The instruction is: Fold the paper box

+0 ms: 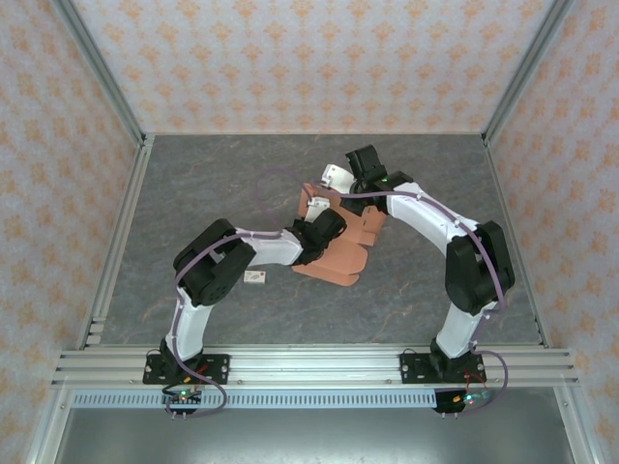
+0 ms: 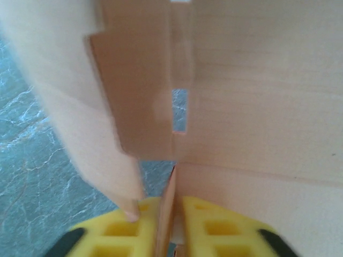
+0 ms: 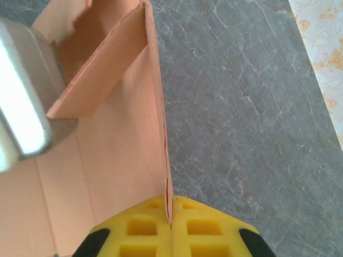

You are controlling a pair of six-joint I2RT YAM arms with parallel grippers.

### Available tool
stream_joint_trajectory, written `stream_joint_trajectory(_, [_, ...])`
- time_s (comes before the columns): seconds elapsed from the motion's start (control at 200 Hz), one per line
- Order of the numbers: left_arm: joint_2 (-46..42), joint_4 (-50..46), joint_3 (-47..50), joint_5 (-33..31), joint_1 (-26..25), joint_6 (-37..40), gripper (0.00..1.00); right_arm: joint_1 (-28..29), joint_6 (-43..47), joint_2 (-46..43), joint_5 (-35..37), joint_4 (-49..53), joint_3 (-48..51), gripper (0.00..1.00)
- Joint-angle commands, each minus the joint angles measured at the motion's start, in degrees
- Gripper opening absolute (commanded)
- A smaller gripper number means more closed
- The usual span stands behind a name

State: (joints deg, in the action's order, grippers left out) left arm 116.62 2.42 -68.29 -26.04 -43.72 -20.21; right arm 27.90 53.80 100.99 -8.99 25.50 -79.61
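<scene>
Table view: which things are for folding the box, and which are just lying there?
For the job:
- paper box, partly folded
- left pincer, opening around a box flap
- right pincer, pinching a box wall

Just lying about:
- small white tag, on the table, apart from the box

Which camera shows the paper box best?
Top external: the paper box shows most of its outline at once. Left wrist gives a close-up of slotted panels at the left claw; right wrist, one upright wall pinched in the right claw.
</scene>
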Motion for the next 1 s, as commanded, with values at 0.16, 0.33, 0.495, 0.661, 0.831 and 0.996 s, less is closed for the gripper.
stream_joint_trajectory(0.16, [-12.6,4.3,8.5,9.1,2.9,-2.7,0.45,-0.2,0.8,-0.3,-0.2,0.1,0.1,0.0])
stream_joint_trajectory(0.33, [-19.2,5.7,15.3,16.8,6.2,-4.7,0.51,-0.5,1.3,-0.8,-0.3,-0.4,0.2,0.0])
stream_joint_trajectory(0.495, [-28.0,8.0,21.9,26.1,11.4,-4.0,0.53,-1.0,1.9,-1.1,-2.0,1.1,-0.8,0.0])
stream_joint_trajectory(0.661, [-32.8,9.9,22.1,40.2,15.4,-1.4,0.52,-1.3,2.0,-1.4,-3.7,2.2,-1.1,0.0])
stream_joint_trajectory(0.831, [-29.8,7.1,14.5,46.5,15.8,-5.5,0.49,-1.4,2.0,-2.8,-4.4,-0.2,1.0,0.0])
stream_joint_trajectory(0.996, [-27.6,6.6,10.3,49.6,18.9,-10.1,0.44,-1.3,3.4,-6.0,-3.6,-7.1,6.1,0.0])
